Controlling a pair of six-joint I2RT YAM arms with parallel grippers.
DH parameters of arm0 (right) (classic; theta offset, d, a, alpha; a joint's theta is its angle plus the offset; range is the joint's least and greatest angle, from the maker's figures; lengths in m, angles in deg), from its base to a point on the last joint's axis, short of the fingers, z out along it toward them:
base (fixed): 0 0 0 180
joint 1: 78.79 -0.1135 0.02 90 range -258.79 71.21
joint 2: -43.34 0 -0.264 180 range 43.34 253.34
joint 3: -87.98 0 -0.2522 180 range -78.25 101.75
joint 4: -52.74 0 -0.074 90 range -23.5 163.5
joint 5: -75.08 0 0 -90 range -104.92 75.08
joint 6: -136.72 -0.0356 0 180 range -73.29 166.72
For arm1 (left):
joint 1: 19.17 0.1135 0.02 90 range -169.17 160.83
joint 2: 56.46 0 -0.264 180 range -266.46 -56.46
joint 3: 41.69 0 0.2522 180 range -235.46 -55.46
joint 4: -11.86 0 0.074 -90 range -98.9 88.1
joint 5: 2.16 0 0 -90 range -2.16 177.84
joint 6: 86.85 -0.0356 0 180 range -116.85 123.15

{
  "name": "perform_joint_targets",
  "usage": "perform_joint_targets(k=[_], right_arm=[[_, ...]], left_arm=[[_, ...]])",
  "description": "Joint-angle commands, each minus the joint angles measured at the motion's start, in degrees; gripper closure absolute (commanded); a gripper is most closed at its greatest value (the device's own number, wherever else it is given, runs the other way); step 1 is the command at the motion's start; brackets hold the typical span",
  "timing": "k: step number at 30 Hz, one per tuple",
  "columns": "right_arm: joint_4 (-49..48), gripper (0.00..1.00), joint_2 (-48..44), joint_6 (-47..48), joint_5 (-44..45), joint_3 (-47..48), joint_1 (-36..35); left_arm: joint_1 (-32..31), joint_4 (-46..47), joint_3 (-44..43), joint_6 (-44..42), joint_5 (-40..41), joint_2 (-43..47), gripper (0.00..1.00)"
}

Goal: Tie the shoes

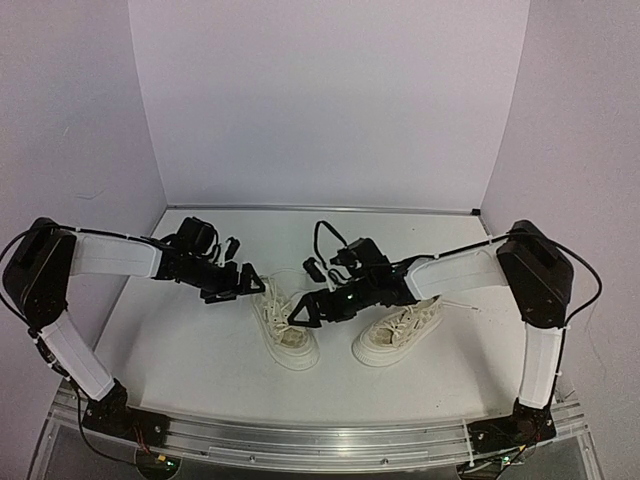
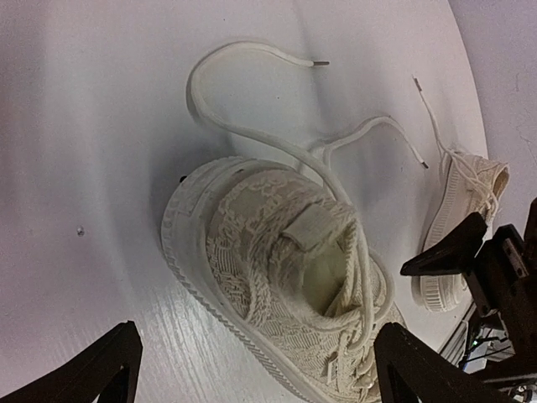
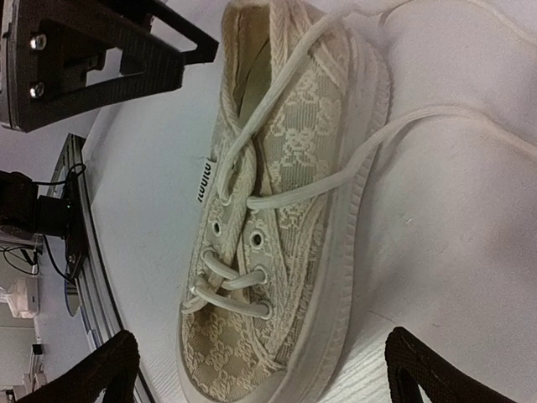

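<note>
Two cream shoes lie side by side mid-table: the left shoe (image 1: 287,335) and the right shoe (image 1: 398,333). Both have loose, untied white laces. My left gripper (image 1: 250,281) hovers open over the left shoe's heel (image 2: 277,269), its dark fingertips (image 2: 96,374) wide apart on either side and holding nothing. That shoe's laces (image 2: 252,59) trail across the table behind it. My right gripper (image 1: 308,310) is open above the same shoe's laced front (image 3: 268,218), with its fingertips (image 3: 436,374) spread past the toe. One lace (image 3: 369,151) crosses the upper and runs off over the sole.
White walls enclose the white table (image 1: 200,350) on three sides. A metal rail (image 1: 320,435) runs along the near edge by the arm bases. The two grippers sit close together over the left shoe; the left one (image 3: 101,50) shows in the right wrist view.
</note>
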Motion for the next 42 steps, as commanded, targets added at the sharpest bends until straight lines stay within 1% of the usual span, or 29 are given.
perform_joint_targets(k=[1,6,11,14,16,18,20,23,26,31,33,36,39,42], right_arm=[[-4.4,0.02,3.3,-2.7,-1.9,3.1,-3.4],[-7.2,0.02,6.3,-4.6,-2.9,3.5,-7.2],[-8.4,0.02,4.4,-6.0,-1.4,1.7,-8.8],[-8.4,0.02,0.9,-5.9,0.9,-1.1,-8.8],[-8.4,0.02,-3.2,-5.8,2.9,-3.8,-8.8],[-8.3,0.02,-8.7,-5.6,5.6,-6.9,-8.6],[-8.2,0.02,-14.6,-5.4,8.4,-10.1,-8.2],[-6.4,0.02,-23.9,-5.2,12.0,-14.2,-6.5],[-3.1,0.02,-31.0,-4.3,15.5,-17.2,-4.4],[1.1,0.02,-39.8,-4.0,17.4,-21.8,-1.3],[1.9,0.02,-42.5,-4.3,17.9,-23.4,-0.9],[2.7,0.02,-45.6,-5.0,18.6,-25.4,-0.5],[3.0,0.02,-47.3,-5.6,19.0,-27.0,-0.3],[3.1,0.02,-47.8,-5.9,19.2,-27.7,-0.2]], left_arm=[[-0.2,5.5,-4.1,1.2,-3.7,-3.1,0.00],[-0.2,5.5,-6.1,0.6,-4.6,-4.5,0.00],[-0.2,4.5,-6.9,-0.4,-4.7,-4.0,0.00],[-0.2,1.4,-7.7,-2.2,-3.0,-2.6,0.00],[-0.1,-2.3,-9.1,-4.8,1.6,0.1,0.01],[-0.2,-7.0,-12.9,-8.7,6.3,2.2,0.01],[-0.2,-12.4,-18.6,-13.1,8.0,1.5,0.01],[-0.7,-21.2,-29.7,-19.5,11.4,-3.6,0.01],[-1.9,-27.9,-39.6,-24.1,13.1,-11.4,0.01],[-3.8,-30.6,-50.3,-29.9,13.6,-21.7,0.01],[-4.8,-32.9,-54.6,-32.7,13.8,-26.1,0.01],[-6.7,-35.8,-61.4,-36.6,17.5,-33.0,0.01],[-7.4,-38.3,-67.7,-38.4,18.8,-39.0,0.01],[-8.0,-39.7,-72.0,-40.8,19.4,-44.0,0.04]])
